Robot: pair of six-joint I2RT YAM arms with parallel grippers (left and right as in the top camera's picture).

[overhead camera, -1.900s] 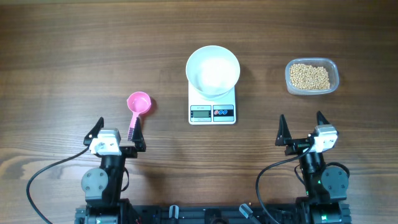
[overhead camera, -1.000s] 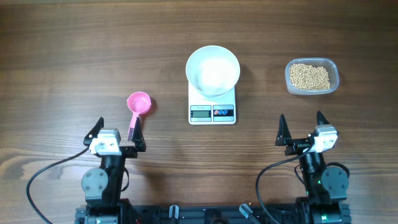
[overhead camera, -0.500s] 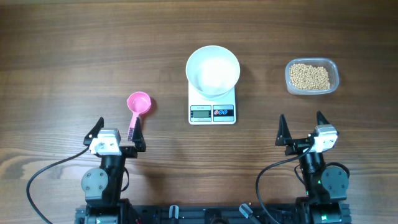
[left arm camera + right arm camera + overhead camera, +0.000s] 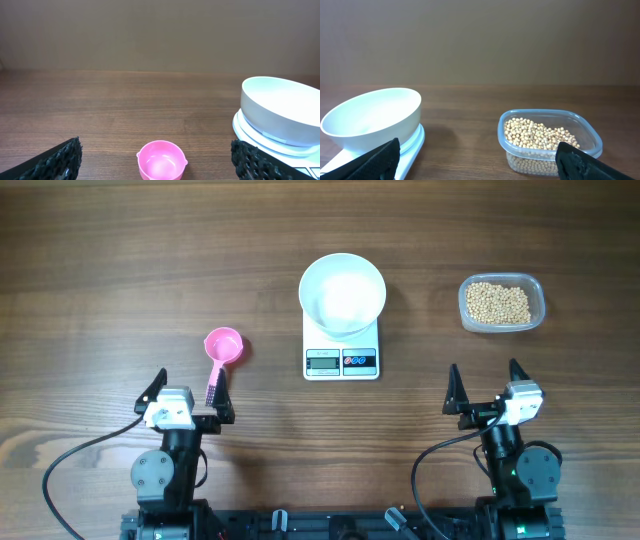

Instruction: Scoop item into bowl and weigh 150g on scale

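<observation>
**Operator:** Where are the beans (image 4: 499, 303) sitting?

**Spotter:** You'll find them on the right side of the counter (image 4: 120, 260), in the clear tub (image 4: 541, 301). They cover its floor in a shallow heap that stops below the rim. From your right wrist view the tub is just right of centre, with no lid on it.

**Operator:** And the bowl (image 4: 342, 293)?

**Spotter:** It's in the middle, standing upright on the scale (image 4: 342, 362). It covers the far part of the platform, so the display and the two buttons show at the near edge. Its inside looks plain white. The bowl and the tub are well apart.

**Operator:** Is there anything on the left?

**Spotter:** Yes, there's a pink scoop (image 4: 223, 346) with its cup at the far end, showing bare pink inside. The handle runs back towards you and ends well below your left claw (image 4: 190, 374). They don't touch.

**Operator:** How do the claws stand?

**Spotter:** Your left claw is spread wide and holds nothing. Your right claw (image 4: 483, 366) is spread wide too, with nothing in it. It sits near you, short of the tub.
</observation>
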